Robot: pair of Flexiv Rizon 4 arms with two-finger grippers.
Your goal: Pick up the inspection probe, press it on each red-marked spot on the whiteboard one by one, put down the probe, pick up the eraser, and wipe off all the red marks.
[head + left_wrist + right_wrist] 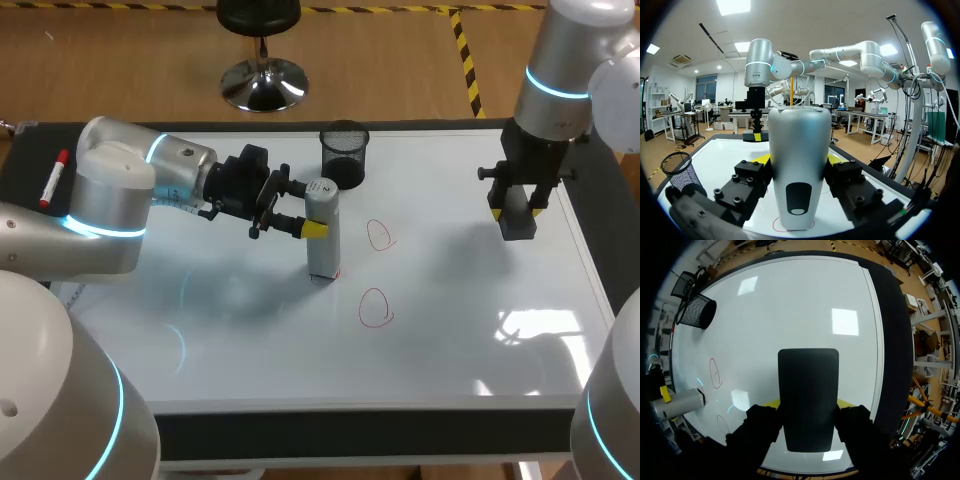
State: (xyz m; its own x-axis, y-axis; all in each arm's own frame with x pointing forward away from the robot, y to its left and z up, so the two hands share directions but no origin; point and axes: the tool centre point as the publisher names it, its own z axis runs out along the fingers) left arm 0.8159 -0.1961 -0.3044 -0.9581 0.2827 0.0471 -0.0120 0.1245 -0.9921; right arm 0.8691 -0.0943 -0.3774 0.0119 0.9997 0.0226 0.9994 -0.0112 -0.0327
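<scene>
The inspection probe point(322, 235), a silver cylinder, stands upright on the whiteboard point(470, 300) with its foot on a red mark point(790, 227). My left gripper point(310, 210) is shut on the probe point(799, 175) from both sides, about halfway up. Two more red ovals point(380, 234) point(375, 308) lie just right of the probe. My right gripper point(517, 213) is over the board's right part, shut on the dark eraser point(517, 225). In the right wrist view the eraser point(808, 395) sits between that gripper's fingers, pointing down at the board, with the ovals point(715, 372) off beside the probe.
A black mesh cup point(344, 155) stands at the board's far edge, behind the probe. A red marker pen point(53, 177) lies on the dark table left of the board. The board's raised white frame point(590, 270) runs along its right side.
</scene>
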